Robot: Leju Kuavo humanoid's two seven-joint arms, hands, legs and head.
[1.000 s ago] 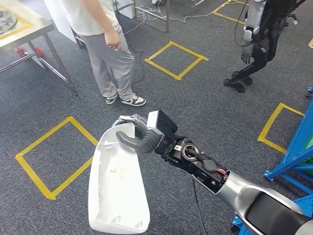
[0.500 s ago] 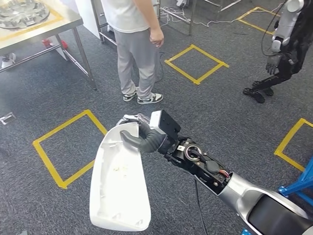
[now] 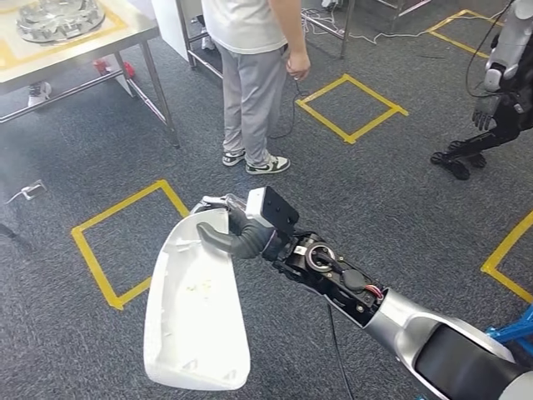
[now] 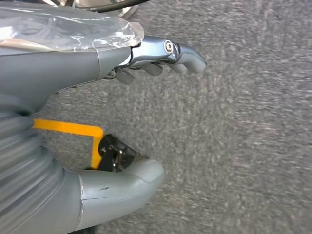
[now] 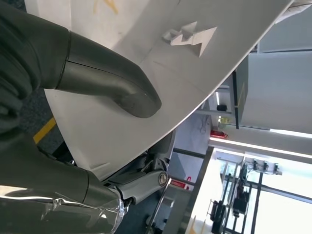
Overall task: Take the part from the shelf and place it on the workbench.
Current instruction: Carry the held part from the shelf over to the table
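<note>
From the head view, the robot's silver right arm reaches forward from the lower right, and its right hand (image 3: pixel 234 235) grips the top edge of a large white moulded plastic panel (image 3: pixel 195 321). The thick grey thumb lies across the panel's inner face; the fingers behind the edge are hidden. The panel hangs in the air over grey carpet (image 3: pixel 377 200) marked with yellow tape squares (image 3: pixel 126 246). Well ahead, a person in grey trousers and a white top (image 3: pixel 255 83) stands, cut off above the chest. At the upper left is a metal-legged workbench (image 3: pixel 82 42) with a silver wheel cover (image 3: pixel 60 18) on it, partly cropped. Another dark humanoid robot (image 3: pixel 503 92) stands at the far right edge.

In the left wrist view, the left hand (image 4: pixel 147 107) hangs over the carpet, thumb and fingers apart with nothing between them. A small dark object beside the yellow tape is too blurred to identify.

In the right wrist view, the grey thumb (image 5: pixel 110 80) presses on the white panel's inner surface while darker fingers (image 5: pixel 143 183) clamp from the other side. Beyond is a bright, unclear background.
</note>
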